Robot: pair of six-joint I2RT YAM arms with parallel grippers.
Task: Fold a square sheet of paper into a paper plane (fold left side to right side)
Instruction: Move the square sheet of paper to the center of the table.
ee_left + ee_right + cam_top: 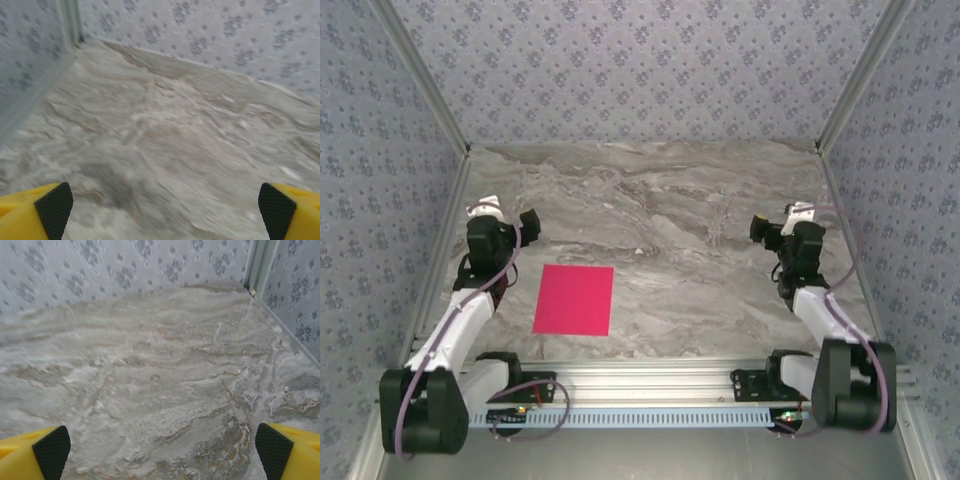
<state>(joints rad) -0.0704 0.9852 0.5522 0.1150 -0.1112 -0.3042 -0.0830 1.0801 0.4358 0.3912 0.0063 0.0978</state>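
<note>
The square sheet of paper point(573, 299) lay flat and apparently unfolded on the tabletop point(700, 220), near the front edge and left of centre, just right of the left arm, so the first fold looked not yet begun. The left claw point(164, 206) and the right claw point(162, 449) both stood wide open and empty. Next, the left claw would probably need to pinch the sheet's left edge and carry it over to the right edge.
</note>
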